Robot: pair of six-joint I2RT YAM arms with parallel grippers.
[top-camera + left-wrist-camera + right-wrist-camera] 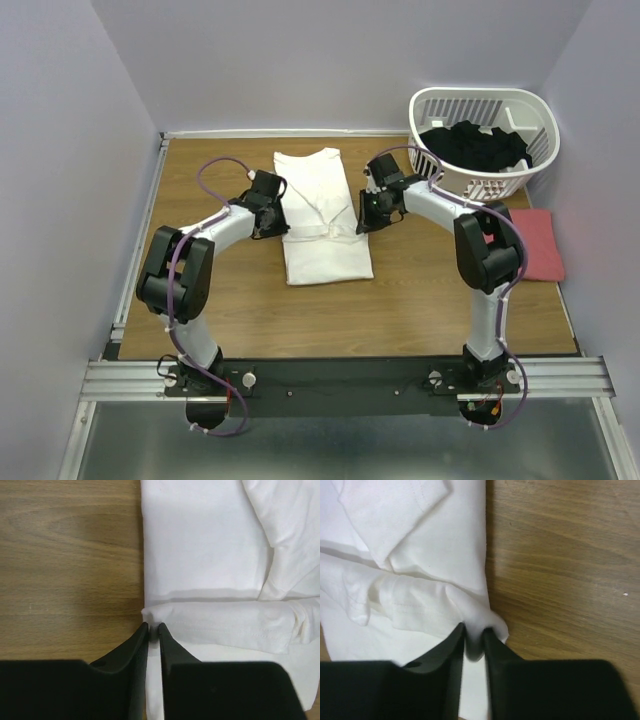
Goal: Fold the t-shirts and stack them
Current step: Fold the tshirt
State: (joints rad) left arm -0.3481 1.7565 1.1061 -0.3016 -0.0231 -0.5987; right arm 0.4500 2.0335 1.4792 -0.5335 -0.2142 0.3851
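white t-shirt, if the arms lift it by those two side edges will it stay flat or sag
The white t-shirt would probably sag in the middle: its folded layers already crease and bunch at the right gripper. It looks thin and light, so likely easy to lift, though loose folds may slip open.

Both arms wore glossy white shells over their long links, with bulky black housings at the elbow joints and black wrist units. The left arm [190,270] and the right arm [487,250] each carried a purple cable looped loosely along their length from base to wrist. Their black bases were bolted to a black plate on a silver aluminium rail [340,378], with round silver fasteners showing. The jaws were matte black, tapering to thin curved tips.
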